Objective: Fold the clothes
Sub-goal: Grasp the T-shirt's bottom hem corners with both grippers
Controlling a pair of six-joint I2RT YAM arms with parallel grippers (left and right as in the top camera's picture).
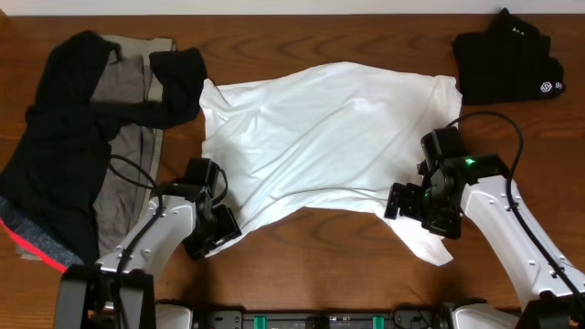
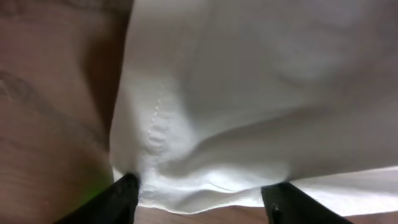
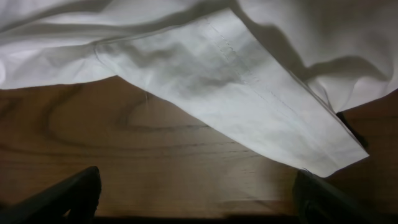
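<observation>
We see a plain white T-shirt [image 1: 320, 137], stitched in white, on a brown table [image 1: 302, 37] with darker wood grain. At the left a black garment [image 1: 64, 128] lies with a grey garment [image 1: 132, 110] and a red hem [image 1: 41, 243]. The black bundle [image 1: 507, 59] at the far right bears a small white logo [image 1: 549, 88], and the arms [image 1: 512, 212] are white.

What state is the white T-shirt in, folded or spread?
Spread out: the white T-shirt lies wrinkled but open across the table, body and sleeve unfolded.
</observation>
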